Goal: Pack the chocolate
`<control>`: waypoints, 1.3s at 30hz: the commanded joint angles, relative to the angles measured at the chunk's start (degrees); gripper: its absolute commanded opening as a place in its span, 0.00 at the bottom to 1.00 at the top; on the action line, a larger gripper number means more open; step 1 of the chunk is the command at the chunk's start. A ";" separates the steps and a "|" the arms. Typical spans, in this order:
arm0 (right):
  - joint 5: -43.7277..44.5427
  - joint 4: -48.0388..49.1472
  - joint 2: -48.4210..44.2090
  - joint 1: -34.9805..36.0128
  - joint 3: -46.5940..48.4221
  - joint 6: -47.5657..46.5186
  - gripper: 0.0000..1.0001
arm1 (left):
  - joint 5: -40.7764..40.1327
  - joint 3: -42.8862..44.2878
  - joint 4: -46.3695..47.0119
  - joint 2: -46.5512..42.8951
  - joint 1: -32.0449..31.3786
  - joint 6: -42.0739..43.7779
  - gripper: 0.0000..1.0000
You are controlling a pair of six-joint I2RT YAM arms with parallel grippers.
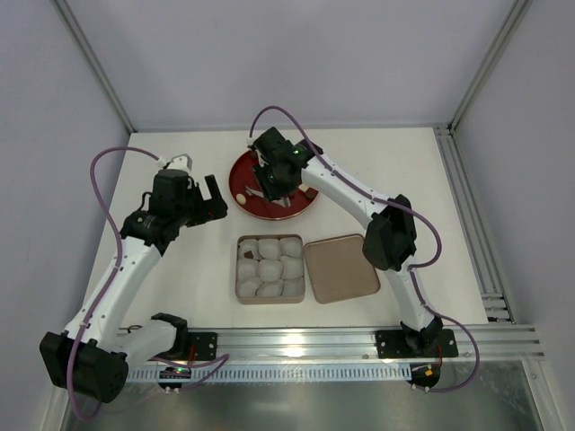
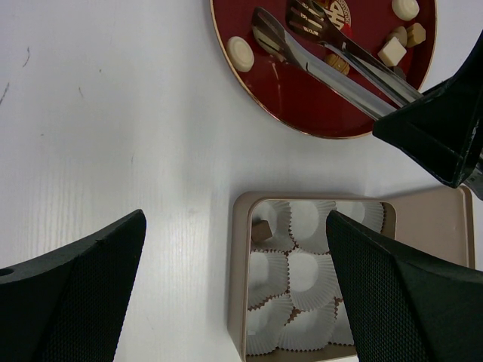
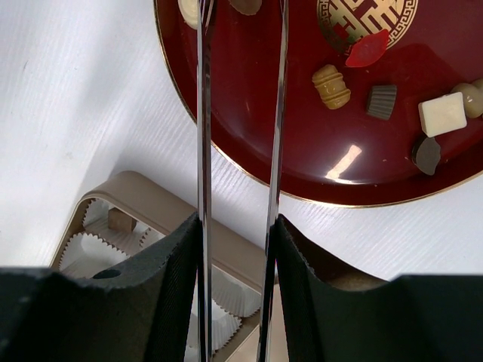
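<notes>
Several chocolates lie on a red plate (image 1: 243, 193): a cream round one (image 2: 241, 53), a white square (image 3: 442, 114), a tan oval (image 3: 331, 86), a red piece (image 3: 367, 48) and a dark one (image 3: 382, 101). My right gripper (image 3: 236, 226) is shut on metal tongs (image 3: 204, 113), whose tips reach over the plate. A brown piece (image 3: 245, 6) sits between the tips; I cannot tell whether it is gripped. The tan box (image 2: 240, 279) holds white paper cups, with one brown chocolate (image 2: 261, 231) in a corner cup. My left gripper (image 2: 235, 219) is open and empty above the table, just left of the plate.
The box's tan lid (image 1: 341, 268) lies flat to the right of the box (image 1: 239, 269). The right gripper (image 1: 274, 171) hangs over the plate's left half; the left gripper (image 1: 211, 199) is just left of the plate. White walls enclose the table.
</notes>
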 commanded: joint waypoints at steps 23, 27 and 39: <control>1.80 -0.83 2.72 0.95 4.25 -0.09 0.41 | 0.72 -0.08 1.97 0.00 0.41 -0.16 1.00; 2.06 -0.92 3.07 0.95 4.34 -0.09 0.40 | 0.72 -0.16 1.97 0.09 0.41 -0.16 1.00; 3.11 -1.36 1.41 0.95 5.65 0.17 0.32 | 0.72 -0.16 1.97 0.00 0.41 -0.16 1.00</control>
